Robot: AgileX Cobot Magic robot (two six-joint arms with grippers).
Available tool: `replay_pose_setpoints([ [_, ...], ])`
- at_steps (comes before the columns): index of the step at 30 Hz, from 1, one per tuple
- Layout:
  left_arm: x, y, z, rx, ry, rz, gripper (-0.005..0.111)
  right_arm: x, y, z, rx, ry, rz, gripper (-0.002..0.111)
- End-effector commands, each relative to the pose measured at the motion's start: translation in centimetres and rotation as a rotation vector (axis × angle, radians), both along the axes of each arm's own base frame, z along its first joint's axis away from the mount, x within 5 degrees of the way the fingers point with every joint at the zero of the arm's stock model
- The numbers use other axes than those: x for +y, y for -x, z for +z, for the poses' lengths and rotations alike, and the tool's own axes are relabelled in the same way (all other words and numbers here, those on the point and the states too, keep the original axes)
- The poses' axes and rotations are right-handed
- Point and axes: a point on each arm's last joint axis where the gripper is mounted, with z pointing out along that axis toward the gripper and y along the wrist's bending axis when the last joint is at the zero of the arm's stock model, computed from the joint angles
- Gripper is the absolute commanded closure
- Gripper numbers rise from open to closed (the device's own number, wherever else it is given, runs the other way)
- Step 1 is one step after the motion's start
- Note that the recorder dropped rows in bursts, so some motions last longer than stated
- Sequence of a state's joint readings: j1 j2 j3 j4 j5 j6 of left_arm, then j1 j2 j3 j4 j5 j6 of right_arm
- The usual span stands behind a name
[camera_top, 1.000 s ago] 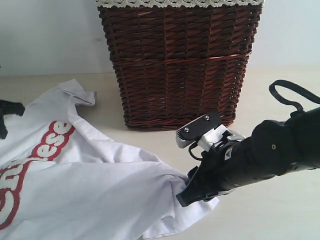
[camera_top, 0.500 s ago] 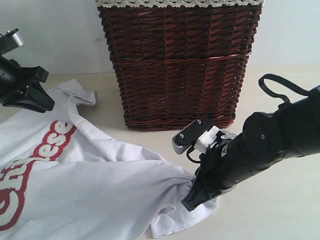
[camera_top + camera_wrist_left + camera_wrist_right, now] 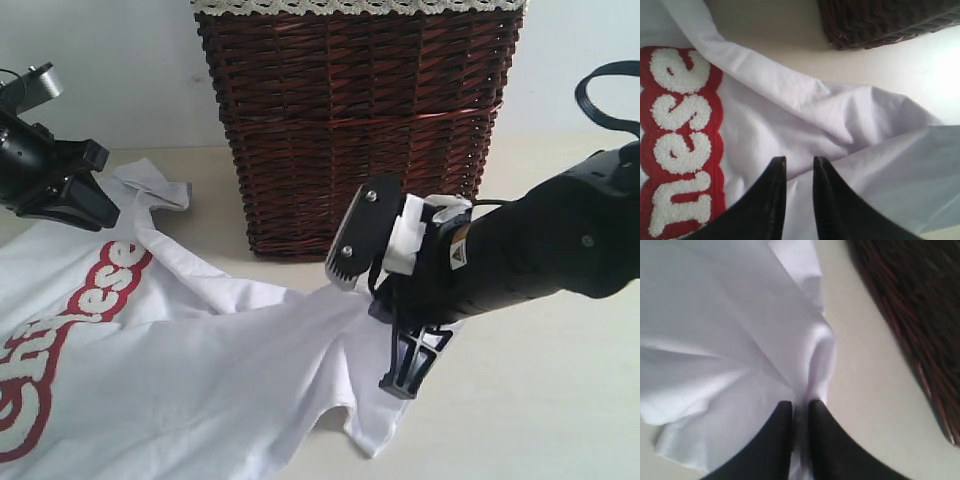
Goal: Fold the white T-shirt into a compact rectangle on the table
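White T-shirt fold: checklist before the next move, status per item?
1. Right gripper holds the white T-shirt: ok, cloth is bunched between its fingers.
2. Left gripper holds cloth: no; jaws part open and empty above the shirt.
3. Shirt lying flat: not ok, creased and gathered toward the right gripper.
4. Right gripper apart from the wicker basket: ok, bare table shows between them in the right wrist view.
5. Whole shirt in view: not ok, it runs off the exterior view's edge.
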State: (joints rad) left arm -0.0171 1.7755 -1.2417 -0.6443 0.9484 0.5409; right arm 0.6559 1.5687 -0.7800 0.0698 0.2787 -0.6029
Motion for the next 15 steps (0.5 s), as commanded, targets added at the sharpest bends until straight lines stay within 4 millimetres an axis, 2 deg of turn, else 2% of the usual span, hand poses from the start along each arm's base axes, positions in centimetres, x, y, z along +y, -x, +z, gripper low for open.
replay_pose_setpoints([
  [1, -0.2, -0.1, 0.1, -0.01, -0.001, -0.006, 0.085, 1.5, 1.5, -0.2, 0.012, 0.041, 0.111, 0.079],
  [3, -0.2, -0.1, 0.1, -0.01, -0.001, -0.006, 0.085, 2.2, 2.5, -0.4, 0.051, 0.06, 0.145, 0.079],
  [7, -0.2, 0.0, 0.1, -0.004, 0.002, -0.007, 0.085, 3.6, 5.1, -0.5, 0.121, 0.085, 0.2, 0.09],
  [9, -0.6, 0.4, 0.2, 0.022, 0.022, -0.048, 0.085, 4.1, 5.6, -0.5, 0.133, 0.077, 0.197, 0.09],
  [11, -2.0, 1.3, 0.0, 0.053, 0.055, -0.213, 0.085, 4.2, 5.8, -0.5, 0.144, 0.068, 0.177, 0.085],
  [13, -4.3, 2.3, -0.4, 0.058, 0.107, -0.345, 0.085, 4.2, 5.7, -0.5, 0.131, 0.073, 0.179, 0.076],
  [15, -6.6, 3.6, -1.2, 0.068, 0.069, -0.462, 0.085, 3.7, 5.0, -0.4, 0.1, 0.093, 0.134, 0.07],
])
